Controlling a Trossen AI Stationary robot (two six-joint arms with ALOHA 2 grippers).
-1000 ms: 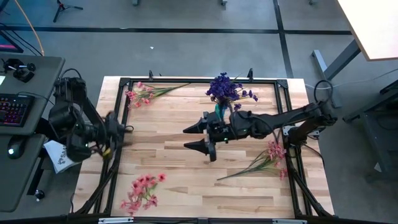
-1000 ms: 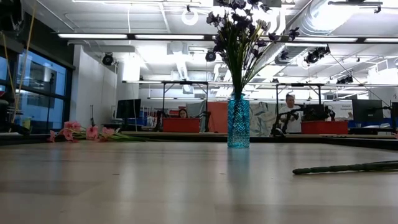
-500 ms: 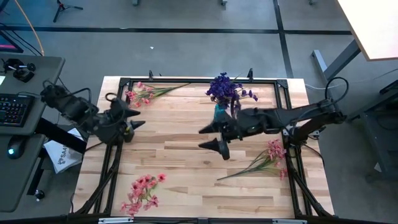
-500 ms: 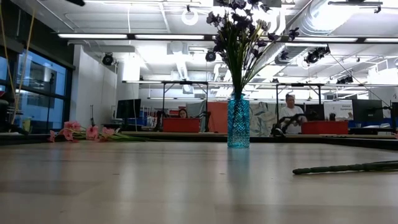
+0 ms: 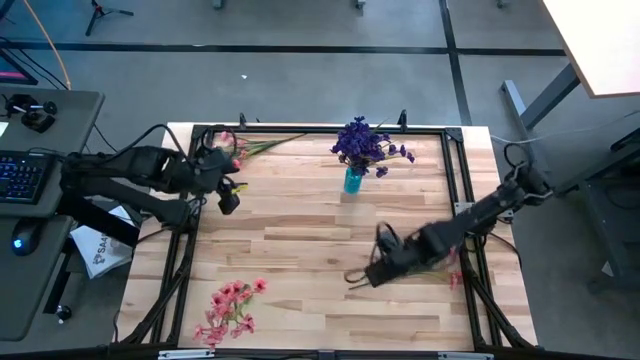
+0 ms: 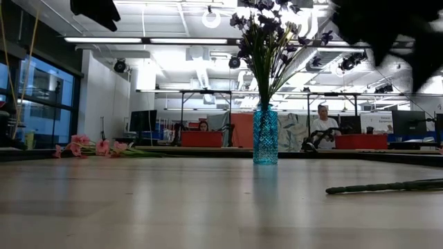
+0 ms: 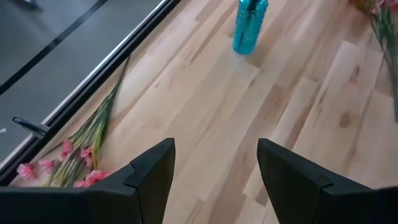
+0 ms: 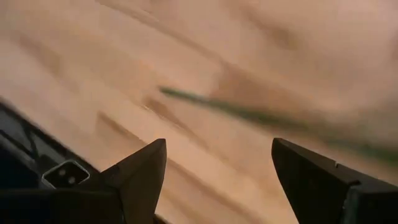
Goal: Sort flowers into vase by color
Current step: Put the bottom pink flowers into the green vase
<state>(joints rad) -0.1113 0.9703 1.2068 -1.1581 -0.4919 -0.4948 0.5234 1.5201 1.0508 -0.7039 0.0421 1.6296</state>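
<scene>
A blue glass vase (image 5: 353,181) with purple flowers (image 5: 365,141) stands at the table's far middle. Pink flowers lie in three places: far left (image 5: 224,151), near left (image 5: 230,306), and at the right (image 5: 438,246), where a long green stem (image 8: 249,115) points toward the table's middle. My right gripper (image 5: 368,258) hovers open over the free end of that stem. My left gripper (image 5: 228,185) is open above the table, just near of the far-left pink sprig (image 7: 81,163). Neither gripper touches anything.
A black metal frame (image 5: 462,170) runs around the wooden tabletop. The middle of the table (image 5: 300,290) is bare wood. In the low view both arms show only as dark shapes at the top, the left (image 6: 97,10) and the right (image 6: 394,28).
My right gripper has left the vase, swung toward the table's near right and sunk, rolling its wrist, until it hangs over the right pink sprig's stem end. My left gripper has swung in from the table's left edge toward the far-left pink sprig. Both stayed open.
</scene>
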